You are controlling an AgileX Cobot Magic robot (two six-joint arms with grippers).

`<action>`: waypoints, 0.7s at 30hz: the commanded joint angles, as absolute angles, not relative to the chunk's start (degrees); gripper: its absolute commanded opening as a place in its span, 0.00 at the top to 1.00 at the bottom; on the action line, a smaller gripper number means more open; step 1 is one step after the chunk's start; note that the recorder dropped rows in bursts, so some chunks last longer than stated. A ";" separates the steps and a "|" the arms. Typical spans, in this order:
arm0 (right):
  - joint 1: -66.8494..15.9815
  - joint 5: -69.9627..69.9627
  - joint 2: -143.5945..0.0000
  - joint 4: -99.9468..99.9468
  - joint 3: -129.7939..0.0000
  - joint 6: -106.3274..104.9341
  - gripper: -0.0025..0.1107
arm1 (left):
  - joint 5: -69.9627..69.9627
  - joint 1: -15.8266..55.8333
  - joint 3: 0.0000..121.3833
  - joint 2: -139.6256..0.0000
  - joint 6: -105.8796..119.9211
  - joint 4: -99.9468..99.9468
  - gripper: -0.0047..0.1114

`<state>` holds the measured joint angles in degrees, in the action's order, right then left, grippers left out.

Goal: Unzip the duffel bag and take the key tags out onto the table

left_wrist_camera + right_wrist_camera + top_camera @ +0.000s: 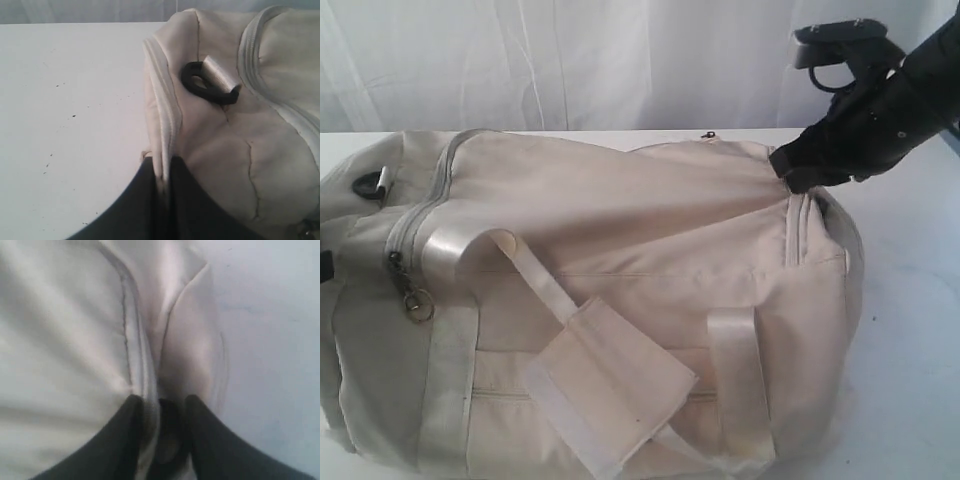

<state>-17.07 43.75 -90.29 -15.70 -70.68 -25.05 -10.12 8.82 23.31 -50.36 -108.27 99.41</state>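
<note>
Duffel bag (pixel 620 250): soft, slack, bulky; we judge it sags when tugged, so we hold seams. Cream, shiny straps, on the tabletop (pixel 60 100), reaching from one set of fingers to the other.
Left fingers (pixel 132 210): clamped on its end seam.
Right fingers (pixel 210 440): apart, astride a fold.
Zipper (pixel 420 212): shut, beyond the clamped fingers.
Key tags: unseen.

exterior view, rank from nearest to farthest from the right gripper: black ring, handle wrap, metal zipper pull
From the right gripper:
1. handle wrap, front middle of the duffel bag
2. metal zipper pull, front left
3. black ring, far left end, only slightly beyond the pull
</note>
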 commanded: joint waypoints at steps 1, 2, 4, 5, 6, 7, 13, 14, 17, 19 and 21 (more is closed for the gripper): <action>-15.41 35.64 -86.60 -11.60 -70.78 -25.30 0.41 | -1.86 8.09 23.71 -50.10 -107.72 99.95 0.96; -15.41 34.56 -85.72 -12.67 -70.78 -25.30 0.36 | -1.86 8.09 23.71 -50.10 -107.72 99.95 0.96; -15.55 33.51 -84.05 -15.71 -70.78 -25.80 0.34 | -1.84 8.09 23.71 -50.10 -107.72 99.95 0.96; -15.91 33.51 -83.23 -17.65 -70.78 -26.58 0.35 | -1.84 8.09 23.71 -50.10 -107.72 99.95 0.96; -16.36 33.87 -82.61 -19.47 -70.78 -28.05 0.35 | -1.95 8.09 23.71 -50.10 -107.72 99.95 0.96; -17.25 34.74 -81.88 -22.35 -70.78 -31.08 0.36 | -2.37 8.09 23.71 -50.10 -107.72 99.95 0.96; -28.55 43.29 -80.89 -42.57 -70.78 -63.78 0.40 | -6.07 8.09 23.71 -50.10 -107.72 99.95 0.96; -31.26 43.17 -81.13 -44.66 -70.78 -66.38 0.41 | -6.54 8.09 23.71 -50.10 -107.72 99.95 0.96; -38.69 40.43 -82.46 -46.44 -70.78 -70.69 0.45 | -6.54 8.09 23.71 -50.10 -107.72 99.95 0.96; -43.20 38.37 -84.07 -46.01 -70.78 -71.82 0.46 | -6.54 8.09 23.71 -50.10 -107.72 99.95 0.96; -46.91 37.22 -86.54 -45.89 -70.78 -72.20 0.46 | -6.67 8.09 23.71 -50.10 -107.72 99.95 0.96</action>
<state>-42.62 39.30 -84.03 -45.50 -70.68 -69.98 -8.58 8.64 23.31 -50.46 -107.92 99.30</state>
